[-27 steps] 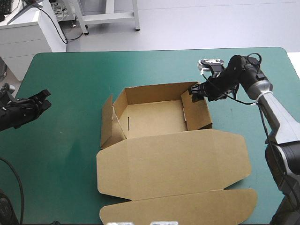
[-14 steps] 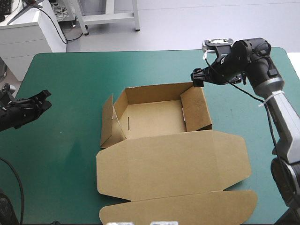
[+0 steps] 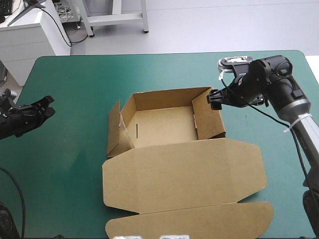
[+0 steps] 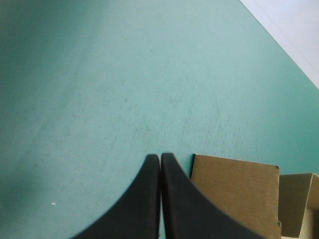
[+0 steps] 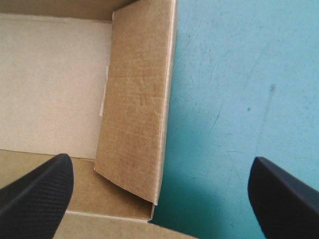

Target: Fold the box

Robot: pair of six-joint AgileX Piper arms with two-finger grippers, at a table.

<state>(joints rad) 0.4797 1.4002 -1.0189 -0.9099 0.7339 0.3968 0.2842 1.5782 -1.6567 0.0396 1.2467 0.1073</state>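
From above, my right gripper [image 3: 215, 98] hovers at the box's [image 3: 164, 124] raised right wall, with the lid lying flat to its side. Left wrist: left gripper [image 4: 160, 164] pressed together, box ahead, open table [image 4: 124, 74] around. Right wrist: fingers [image 5: 35, 189] spread astride that wall. I judge closing the fingers on it comes next.

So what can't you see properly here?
Left wrist view: most of the box is cut off by the edge or hidden behind the left gripper.
Right wrist view: most of the box lies past the edge.
High view: whether the right gripper touches the box is too small to tell.
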